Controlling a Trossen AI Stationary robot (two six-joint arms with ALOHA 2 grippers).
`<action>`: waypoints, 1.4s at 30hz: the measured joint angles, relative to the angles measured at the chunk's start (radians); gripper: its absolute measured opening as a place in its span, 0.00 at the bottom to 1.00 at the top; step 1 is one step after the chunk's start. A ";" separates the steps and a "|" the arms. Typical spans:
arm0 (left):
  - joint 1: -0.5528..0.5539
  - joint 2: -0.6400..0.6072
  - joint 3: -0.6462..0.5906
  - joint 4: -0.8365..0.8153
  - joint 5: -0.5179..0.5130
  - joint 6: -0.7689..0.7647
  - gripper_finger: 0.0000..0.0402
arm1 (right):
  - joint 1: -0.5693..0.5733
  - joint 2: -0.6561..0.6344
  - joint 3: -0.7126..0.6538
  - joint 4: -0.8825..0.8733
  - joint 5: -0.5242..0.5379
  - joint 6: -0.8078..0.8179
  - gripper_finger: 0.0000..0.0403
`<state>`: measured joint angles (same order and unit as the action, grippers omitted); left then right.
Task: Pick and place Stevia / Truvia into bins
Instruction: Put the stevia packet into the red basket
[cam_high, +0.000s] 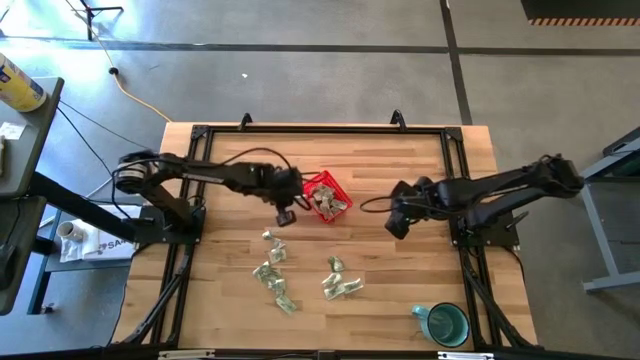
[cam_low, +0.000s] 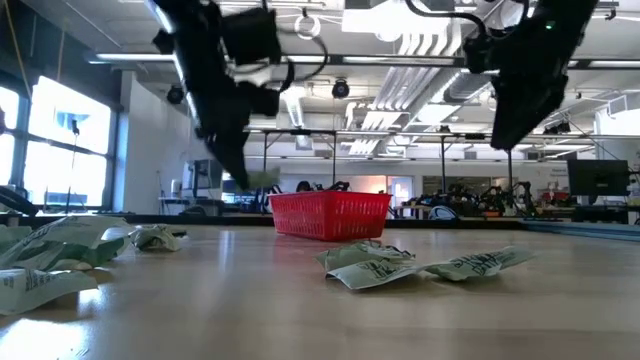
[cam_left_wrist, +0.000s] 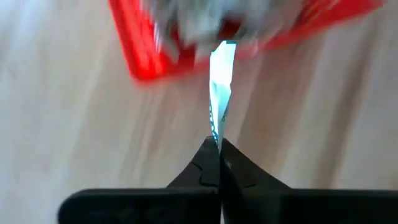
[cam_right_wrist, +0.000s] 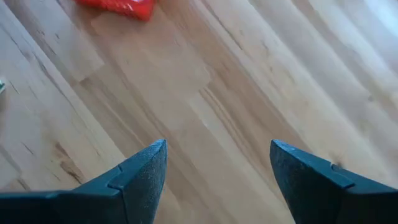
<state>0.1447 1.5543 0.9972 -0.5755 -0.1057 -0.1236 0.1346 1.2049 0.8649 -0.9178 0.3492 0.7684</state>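
Here, red basket (cam_high: 326, 195) mid-table, holding several packets | left gripper (cam_high: 287, 216) just beside it, pinching one sweetener packet (cam_left_wrist: 220, 93) | loose packets (cam_high: 275, 280) scattered nearer the front | right gripper (cam_high: 395, 222) spread, empty | teal mug (cam_high: 445, 324) at front-right corner

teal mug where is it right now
In the high view the teal mug stands at the table's near right corner, apart from the loose packets to its left and far from the red basket.

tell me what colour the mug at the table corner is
Teal ceramic mug, clearest in the high view.
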 joint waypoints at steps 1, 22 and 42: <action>-0.002 -0.008 0.040 -0.012 0.005 0.016 0.05 | 0.005 -0.009 -0.012 0.002 -0.004 0.017 0.68; -0.076 -0.037 0.122 -0.327 0.021 -0.153 0.59 | 0.045 0.141 -0.128 0.669 -0.441 -0.531 0.68; -0.243 -0.262 -0.155 -0.321 -0.040 -0.358 0.41 | 0.355 0.614 0.091 0.758 -0.242 -0.351 0.68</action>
<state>-0.0986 1.2922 0.8421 -0.8961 -0.1459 -0.4811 0.4900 1.8192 0.9554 -0.1601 0.1070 0.4171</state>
